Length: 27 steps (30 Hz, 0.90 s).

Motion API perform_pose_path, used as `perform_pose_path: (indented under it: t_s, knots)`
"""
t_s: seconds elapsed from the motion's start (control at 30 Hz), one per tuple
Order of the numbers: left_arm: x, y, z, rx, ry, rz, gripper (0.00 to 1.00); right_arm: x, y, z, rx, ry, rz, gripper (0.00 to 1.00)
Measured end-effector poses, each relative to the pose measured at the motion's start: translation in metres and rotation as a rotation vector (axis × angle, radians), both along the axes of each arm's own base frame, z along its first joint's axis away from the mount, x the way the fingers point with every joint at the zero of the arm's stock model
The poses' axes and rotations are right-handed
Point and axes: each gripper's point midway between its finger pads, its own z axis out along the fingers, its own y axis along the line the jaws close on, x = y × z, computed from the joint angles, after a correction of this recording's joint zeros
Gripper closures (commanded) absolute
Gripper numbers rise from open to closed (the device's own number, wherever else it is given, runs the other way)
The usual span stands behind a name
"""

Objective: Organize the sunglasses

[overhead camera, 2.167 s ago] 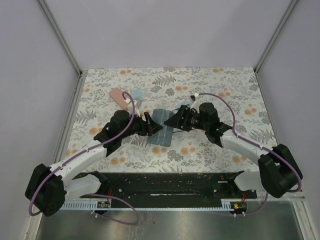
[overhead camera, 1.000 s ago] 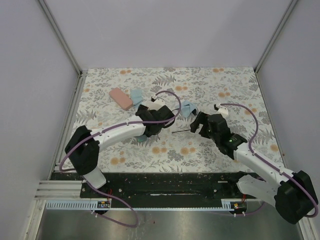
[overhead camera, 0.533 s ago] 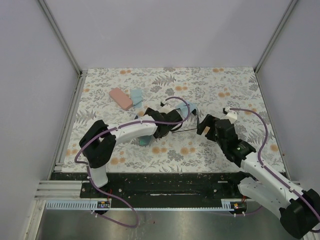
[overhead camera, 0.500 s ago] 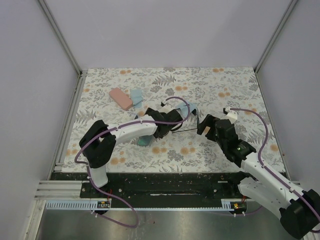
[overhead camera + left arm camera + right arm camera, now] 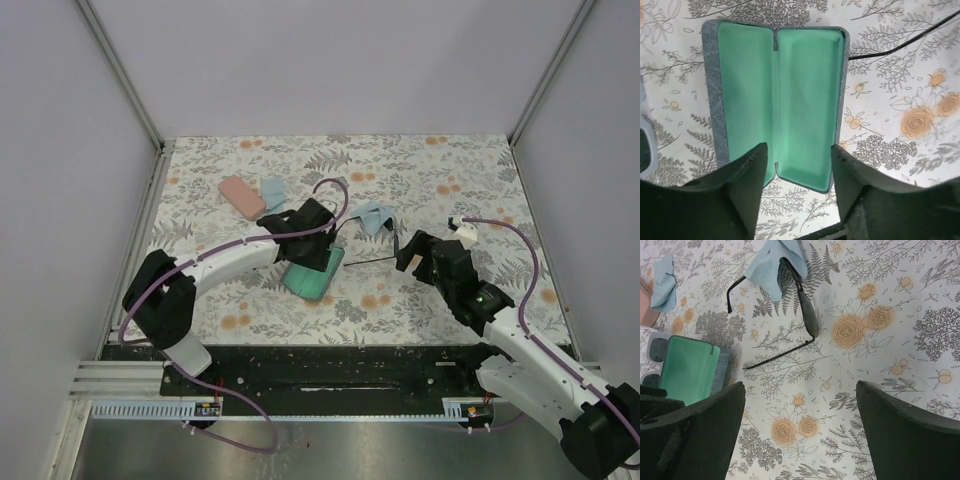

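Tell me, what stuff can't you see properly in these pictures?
- Whitish sunglasses: right wrist view, cut off by the left edge.
- Black sunglasses: top view, too small to show lenses.
- Open case: left wrist view, near end behind the left end effector.
- Pink case: right wrist view, mostly cut off by the left edge.

The thin black-framed sunglasses (image 5: 809, 313) lie unfolded on the floral tabletop (image 5: 890, 365), temples spread, their far end touching a light blue cloth (image 5: 771, 266). The whitish-framed, dark-lensed sunglasses (image 5: 655, 351) lie flat just beside the open green-lined case (image 5: 687, 370), partly hidden.
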Motion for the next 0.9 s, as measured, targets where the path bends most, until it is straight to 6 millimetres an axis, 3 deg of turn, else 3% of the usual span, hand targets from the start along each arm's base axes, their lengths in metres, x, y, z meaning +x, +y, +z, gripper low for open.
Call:
perform_pose_path:
  t_s: [0.17,0.3,0.43,0.57,0.77,0.9]
  knots:
    - [-0.003,0.003,-0.002,-0.137,0.070,0.005,0.51,-0.001,0.000,0.000,0.004,0.000,0.002,0.00]
    - [-0.013,-0.010,0.002,-0.234,0.095,-0.033,0.51,-0.002,0.003,-0.002,0.008,0.012,0.018,0.01]
    - [-0.023,-0.026,0.026,-0.372,0.100,-0.087,0.53,-0.001,0.008,-0.021,-0.012,0.084,0.041,0.01]
    - [-0.017,-0.031,0.052,-0.488,0.053,-0.094,0.54,0.005,0.013,-0.033,-0.052,0.160,0.065,0.11]
    - [-0.005,0.007,0.073,-0.598,-0.037,0.024,0.52,0.037,0.024,-0.018,-0.100,0.187,0.081,0.28]
    - [-0.006,0.028,0.086,-0.626,-0.108,0.073,0.51,0.060,0.029,-0.017,-0.147,0.203,0.080,0.30]
